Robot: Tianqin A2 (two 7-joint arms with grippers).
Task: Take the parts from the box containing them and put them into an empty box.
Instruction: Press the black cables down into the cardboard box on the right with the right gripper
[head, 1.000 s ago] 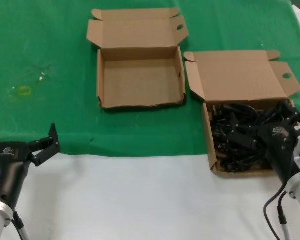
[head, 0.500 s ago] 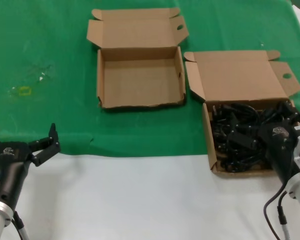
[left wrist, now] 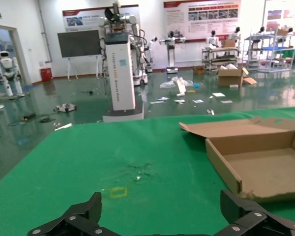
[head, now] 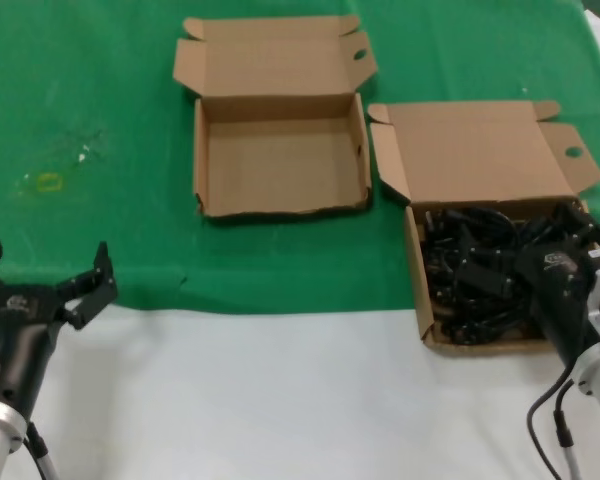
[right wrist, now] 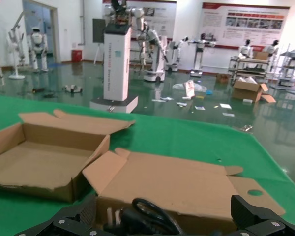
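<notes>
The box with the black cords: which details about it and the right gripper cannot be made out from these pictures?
- Cord count: the parts lie tangled in the box containing them; head view.
- Right gripper grip: its black body merges with the cords; head view.
- Same, right wrist view: fingertips in view, wide apart.
- Left gripper is starting to close.

Two open brown cardboard boxes sit on the green cloth: the empty box [head: 280, 165] with its short, wide lid panel, and the box of cords [head: 480, 250] with its large, wide lid panel. The black power cords [head: 480, 275] lie in one tangled heap inside the second box, too knotted together to count singly. Two robot grippers are in sight, the left gripper [head: 45, 275] and the right gripper [head: 570, 245], one at each side.
</notes>
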